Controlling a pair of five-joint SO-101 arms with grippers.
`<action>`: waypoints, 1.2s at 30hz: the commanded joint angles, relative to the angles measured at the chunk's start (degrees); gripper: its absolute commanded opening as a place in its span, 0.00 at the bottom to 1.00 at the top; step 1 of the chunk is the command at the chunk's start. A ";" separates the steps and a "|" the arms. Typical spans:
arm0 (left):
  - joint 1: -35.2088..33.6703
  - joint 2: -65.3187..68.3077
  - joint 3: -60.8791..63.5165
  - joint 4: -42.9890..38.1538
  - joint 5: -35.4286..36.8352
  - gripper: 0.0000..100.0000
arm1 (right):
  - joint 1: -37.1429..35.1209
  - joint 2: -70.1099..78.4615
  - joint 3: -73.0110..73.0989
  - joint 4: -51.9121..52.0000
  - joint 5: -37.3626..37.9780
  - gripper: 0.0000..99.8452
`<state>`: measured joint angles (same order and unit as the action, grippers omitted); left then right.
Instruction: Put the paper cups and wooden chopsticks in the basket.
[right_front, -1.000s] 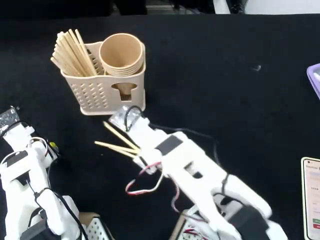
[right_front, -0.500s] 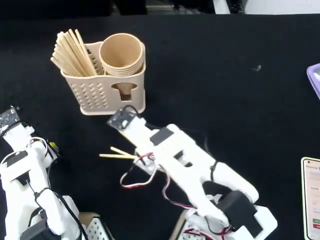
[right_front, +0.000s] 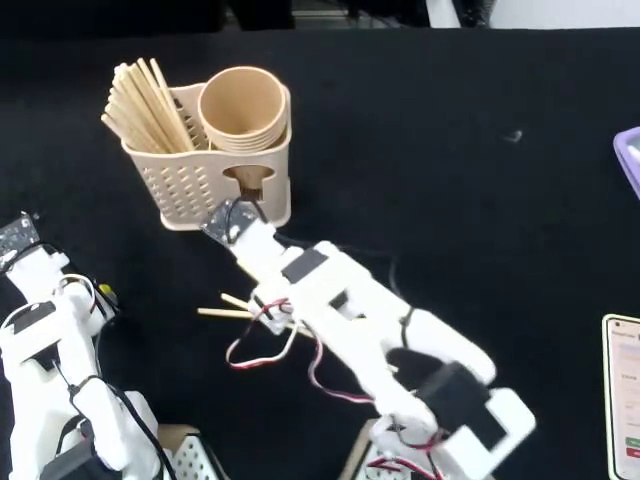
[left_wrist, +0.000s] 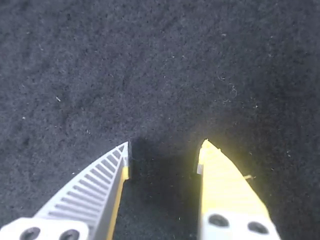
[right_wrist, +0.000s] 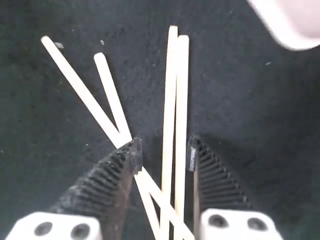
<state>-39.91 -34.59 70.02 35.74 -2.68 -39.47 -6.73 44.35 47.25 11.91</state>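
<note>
The beige basket (right_front: 215, 170) stands at the back left, holding a bundle of wooden chopsticks (right_front: 145, 105) and stacked paper cups (right_front: 243, 108). Loose chopsticks (right_front: 232, 308) lie on the black cloth in front of it, partly hidden under the right arm (right_front: 330, 300). In the right wrist view my right gripper (right_wrist: 162, 156) is open low over them. A pair of chopsticks (right_wrist: 175, 110) runs between its fingers, and two more chopsticks (right_wrist: 95, 107) cross beside them. A basket corner (right_wrist: 287, 25) shows nearby. My left gripper (left_wrist: 164, 150) is open over bare cloth, holding nothing.
The left arm (right_front: 45, 340) rests at the near left. A phone (right_front: 622, 395) lies at the right edge and a purple object (right_front: 630, 155) farther back. A perforated part (right_front: 188, 455) sits at the front edge.
The right arm has swung left and toward the basket, covering more of the loose chopsticks. The left arm has kept still.
</note>
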 joint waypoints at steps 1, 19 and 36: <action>0.31 -0.88 -0.75 -0.97 -0.53 0.22 | 2.11 3.74 -3.03 -3.78 -0.35 0.15; 0.31 -0.88 -0.66 -0.97 -0.53 0.22 | 3.43 -7.78 -5.32 5.98 8.53 0.01; 0.31 -0.88 -0.66 -0.97 -0.53 0.22 | -3.69 -47.25 -8.66 -10.46 8.44 0.01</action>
<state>-39.91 -34.59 70.02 35.74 -2.68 -38.51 -48.75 38.99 47.16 19.82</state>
